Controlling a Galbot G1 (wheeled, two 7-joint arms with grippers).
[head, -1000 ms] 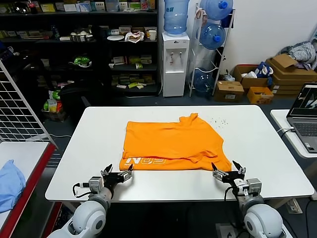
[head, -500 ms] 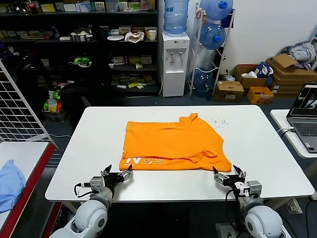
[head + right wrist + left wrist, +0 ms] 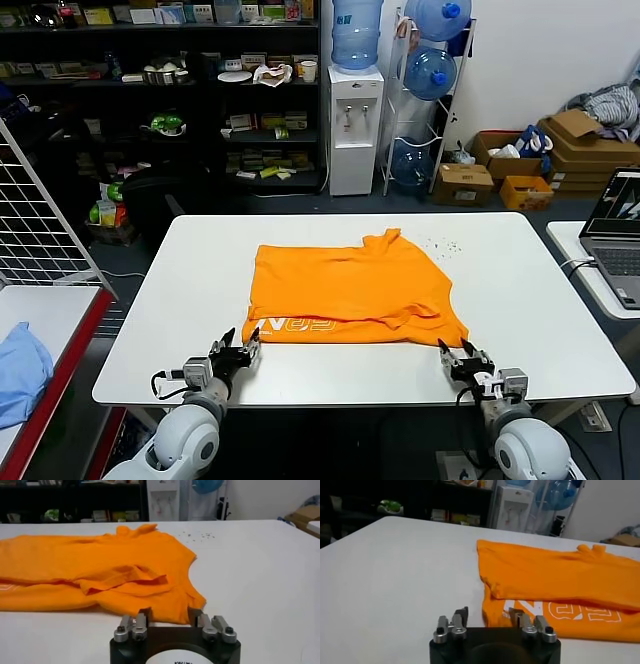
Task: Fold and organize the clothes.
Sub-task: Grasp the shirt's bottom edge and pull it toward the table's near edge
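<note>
The clothes, one bright orange T-shirt (image 3: 350, 290), lie folded flat in the middle of the white table (image 3: 170, 300). White lettering (image 3: 300, 325) shows along the near edge and the collar (image 3: 385, 237) points to the far side. My left gripper (image 3: 241, 342) hovers low by the shirt's near left corner (image 3: 492, 612). Its fingers stand partly apart with the corner between them. My right gripper (image 3: 461, 350) sits at the near right corner (image 3: 190, 602). The gap between its fingers is narrow and the shirt's corner lies between the fingertips (image 3: 146, 614), not pinched.
A laptop (image 3: 615, 235) stands on a side table at the right. A light blue cloth (image 3: 20, 370) lies on a low table at the left, in front of a wire rack (image 3: 40, 220). Small dark specks (image 3: 440, 243) dot the table's far right. Shelves and a water dispenser (image 3: 354, 128) stand beyond.
Both grippers have narrowed from wide open to partly open. The right one has come down slightly at the shirt's corner. The shirt has not moved.
</note>
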